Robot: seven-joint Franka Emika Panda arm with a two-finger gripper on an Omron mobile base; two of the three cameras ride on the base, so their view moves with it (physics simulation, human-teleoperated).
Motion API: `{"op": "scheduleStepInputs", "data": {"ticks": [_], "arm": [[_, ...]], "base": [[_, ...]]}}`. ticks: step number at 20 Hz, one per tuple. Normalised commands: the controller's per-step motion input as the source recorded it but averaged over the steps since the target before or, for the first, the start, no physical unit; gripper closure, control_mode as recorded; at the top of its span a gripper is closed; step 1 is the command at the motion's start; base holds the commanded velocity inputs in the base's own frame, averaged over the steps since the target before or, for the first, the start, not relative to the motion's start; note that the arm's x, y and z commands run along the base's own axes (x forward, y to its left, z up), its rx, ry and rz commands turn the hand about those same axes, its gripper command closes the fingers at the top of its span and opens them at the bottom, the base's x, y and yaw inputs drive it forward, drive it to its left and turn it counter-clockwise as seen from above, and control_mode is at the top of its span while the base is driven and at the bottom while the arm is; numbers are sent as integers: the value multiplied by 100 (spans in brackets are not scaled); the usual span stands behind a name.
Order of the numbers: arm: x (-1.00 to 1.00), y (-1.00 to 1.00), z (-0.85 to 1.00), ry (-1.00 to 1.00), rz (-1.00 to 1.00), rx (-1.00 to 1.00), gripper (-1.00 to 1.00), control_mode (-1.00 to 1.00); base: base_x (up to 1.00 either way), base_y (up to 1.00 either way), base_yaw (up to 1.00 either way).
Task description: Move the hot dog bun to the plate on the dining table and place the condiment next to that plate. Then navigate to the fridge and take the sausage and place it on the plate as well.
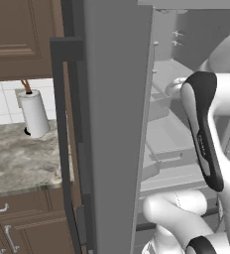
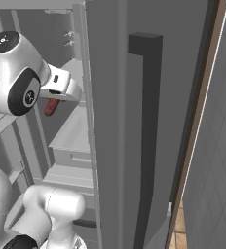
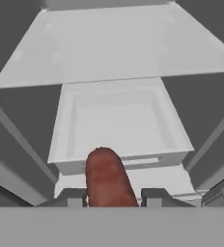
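The sausage (image 3: 106, 177) is sitting clamped between the two dark fingertips of the gripper (image 3: 113, 197), poking out ahead of them, so the hand is closed on it. It's hanging inside the open fridge (image 2: 120, 121), above a pale drawer (image 3: 118, 126) and in front of a white shelf (image 3: 119, 43). Open air is showing all around the sausage, with the door's edge (image 2: 87, 121) standing just to the right.

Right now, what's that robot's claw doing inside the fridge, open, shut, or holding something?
Gripper: shut on the sausage, which sticks out between its two fingers over the fridge shelves.
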Motion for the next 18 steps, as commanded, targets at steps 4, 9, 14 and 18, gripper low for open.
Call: {"op": "scheduleStepInputs", "data": {"ticks": [4,9,14,18], "arm": [[-29,0,-14,11,0,-1,100,-100],[-9,0,-17,8,0,-2,100,-100],[0,0,0,0,0,0,100,100],[0,0,0,0,0,0,100,100]], "base": [[0,0,0],[0,0,0],[-92,0,0],[-100,0,0]]}}
